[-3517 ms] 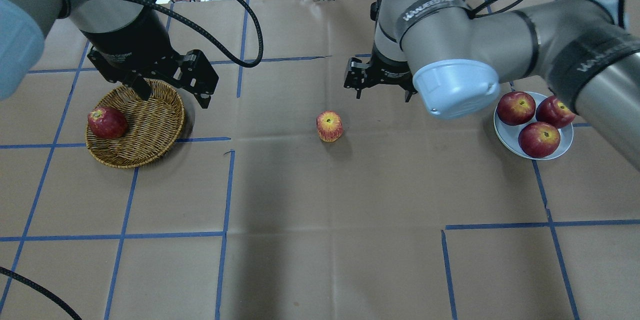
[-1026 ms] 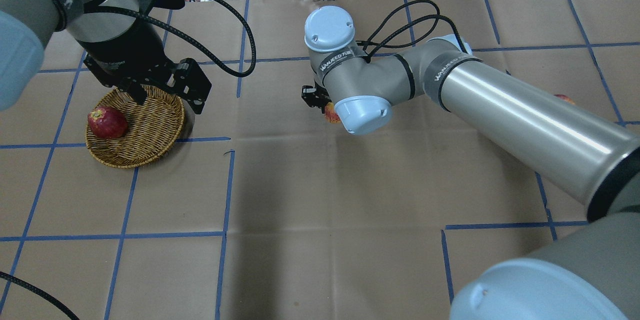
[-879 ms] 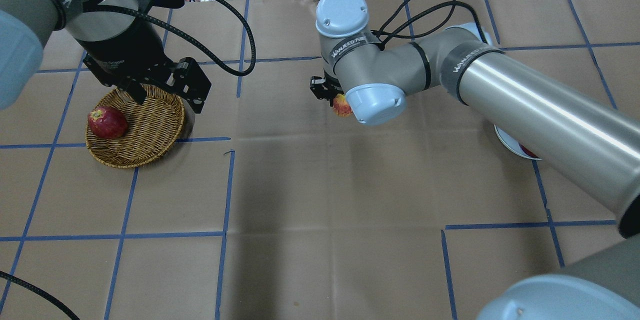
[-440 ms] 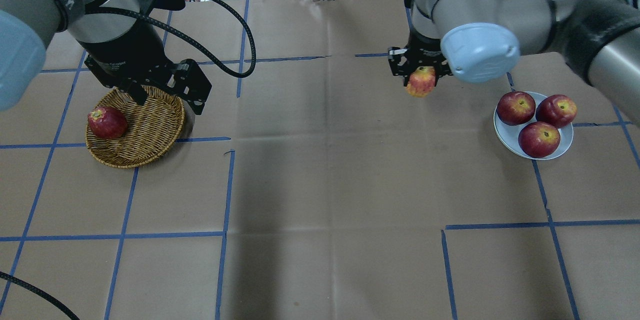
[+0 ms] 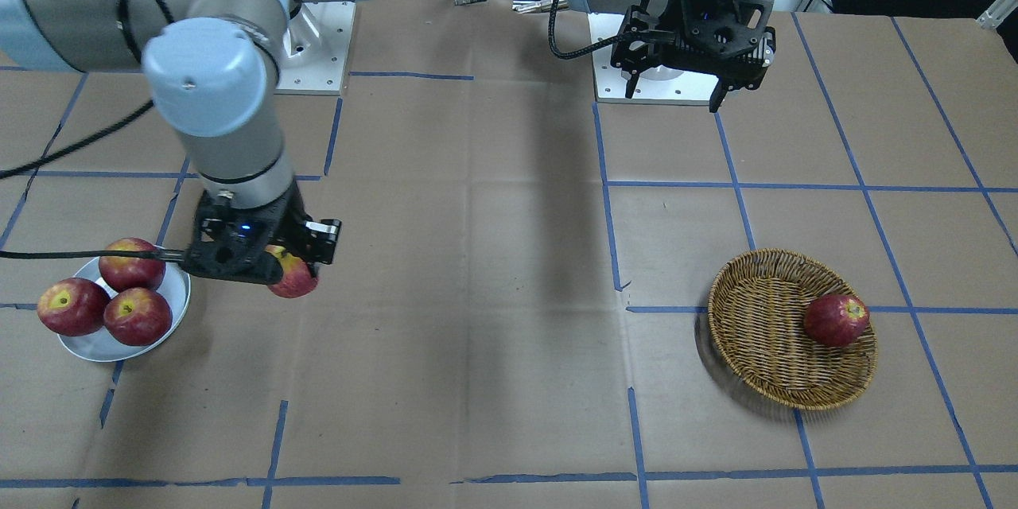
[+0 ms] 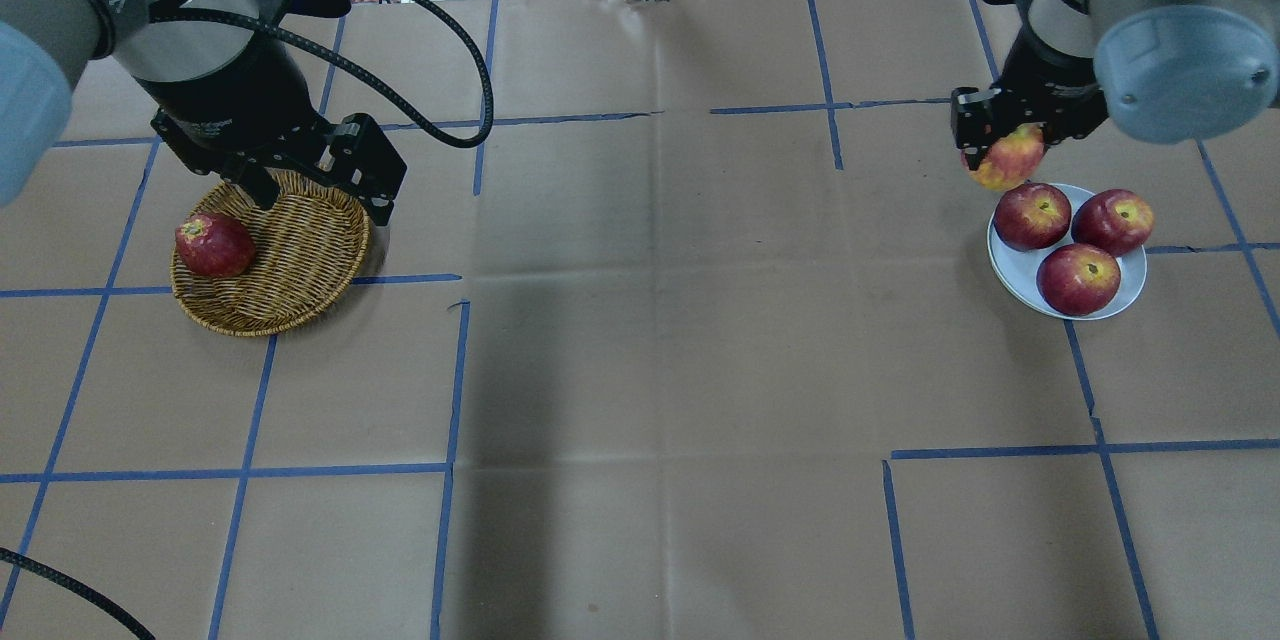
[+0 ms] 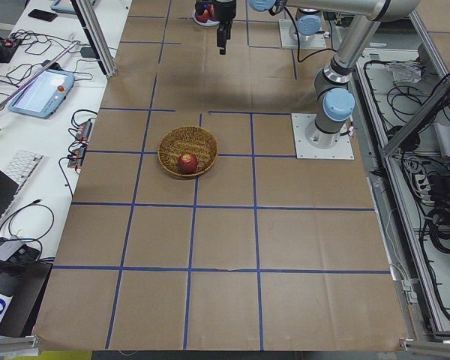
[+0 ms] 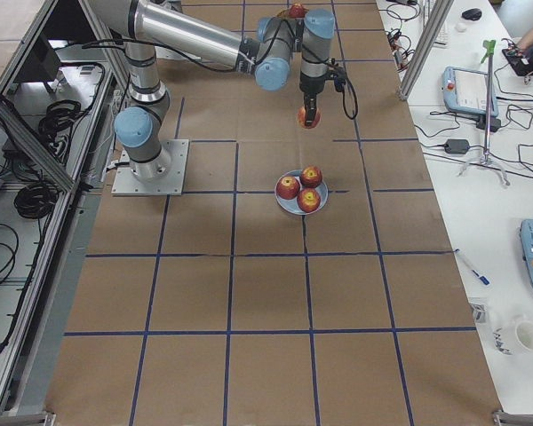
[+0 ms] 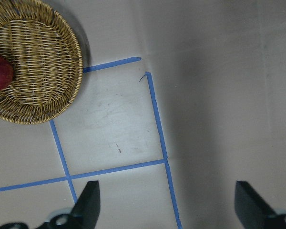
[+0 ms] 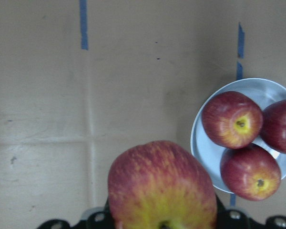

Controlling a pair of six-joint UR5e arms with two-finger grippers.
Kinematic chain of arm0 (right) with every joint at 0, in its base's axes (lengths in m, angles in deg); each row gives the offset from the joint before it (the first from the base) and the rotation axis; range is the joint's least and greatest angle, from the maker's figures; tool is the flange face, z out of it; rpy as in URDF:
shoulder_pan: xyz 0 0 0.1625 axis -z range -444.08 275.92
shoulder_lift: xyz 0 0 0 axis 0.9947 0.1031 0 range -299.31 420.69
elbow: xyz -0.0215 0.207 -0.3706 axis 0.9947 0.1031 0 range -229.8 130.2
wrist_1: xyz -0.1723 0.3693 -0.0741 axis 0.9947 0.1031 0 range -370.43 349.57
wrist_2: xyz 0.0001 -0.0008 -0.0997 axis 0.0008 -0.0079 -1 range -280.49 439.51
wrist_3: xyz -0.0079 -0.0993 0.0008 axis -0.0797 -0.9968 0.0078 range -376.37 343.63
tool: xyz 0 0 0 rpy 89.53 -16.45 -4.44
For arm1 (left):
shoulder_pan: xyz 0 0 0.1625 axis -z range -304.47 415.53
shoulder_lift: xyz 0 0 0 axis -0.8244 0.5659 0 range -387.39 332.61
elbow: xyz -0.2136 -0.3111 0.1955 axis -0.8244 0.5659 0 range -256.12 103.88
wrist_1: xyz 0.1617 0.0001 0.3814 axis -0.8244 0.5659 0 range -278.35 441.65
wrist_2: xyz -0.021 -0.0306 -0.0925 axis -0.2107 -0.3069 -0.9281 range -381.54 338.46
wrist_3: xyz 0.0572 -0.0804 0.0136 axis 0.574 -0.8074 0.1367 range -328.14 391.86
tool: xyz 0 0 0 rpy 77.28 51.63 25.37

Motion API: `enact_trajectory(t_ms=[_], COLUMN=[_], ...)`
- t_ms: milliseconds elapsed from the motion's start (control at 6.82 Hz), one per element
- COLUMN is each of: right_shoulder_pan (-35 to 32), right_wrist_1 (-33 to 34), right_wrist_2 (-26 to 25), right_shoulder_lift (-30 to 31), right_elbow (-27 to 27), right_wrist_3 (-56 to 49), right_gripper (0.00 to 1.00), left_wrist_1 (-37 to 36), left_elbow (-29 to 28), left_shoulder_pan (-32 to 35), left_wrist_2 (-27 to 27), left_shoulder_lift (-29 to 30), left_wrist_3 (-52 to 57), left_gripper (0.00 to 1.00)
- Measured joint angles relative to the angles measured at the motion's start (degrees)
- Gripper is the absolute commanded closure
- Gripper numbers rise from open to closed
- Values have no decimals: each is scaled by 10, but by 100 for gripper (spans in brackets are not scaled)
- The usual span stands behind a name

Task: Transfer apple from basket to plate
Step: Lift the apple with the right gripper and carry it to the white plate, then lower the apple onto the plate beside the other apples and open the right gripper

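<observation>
Brown-papered table (image 6: 640, 370): right gripper (image 6: 1001, 152) fingers clamped on apple (image 6: 1005, 163), aloft just beside plate (image 6: 1011, 266); left gripper (image 6: 322, 200) fingers wide apart, empty, raised near basket (image 6: 290, 270).

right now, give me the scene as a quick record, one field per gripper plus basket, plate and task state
right gripper: shut on the streaked apple, held in the air just beside the plate
left gripper: open, empty, raised above the table near the basket
basket: holds one dark red apple against its wall
plate: holds three red apples, little bare surface showing
task state: streaked apple out of the basket, not yet on the plate
</observation>
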Motion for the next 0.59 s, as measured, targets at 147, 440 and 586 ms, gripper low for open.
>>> enact_trajectory(t_ms=[147,440,586], right_shoulder_pan=[55,123,133], right_wrist_1=[1,29,53], right_wrist_2=[2,7,15], right_shoulder_lift=[-2,-22,-34], right_elbow=[-3,-17,-28], right_wrist_3=[-69,-159,-174], right_gripper=[49,49,49], left_wrist_1=[0,0,0], left_elbow=[2,3,2], left_shoulder_pan=[-1,-1,-1], left_wrist_2=[0,-1,-1], left_shoulder_lift=[-1,-2,-2], left_wrist_3=[0,-4,-5], left_gripper=[1,1,1])
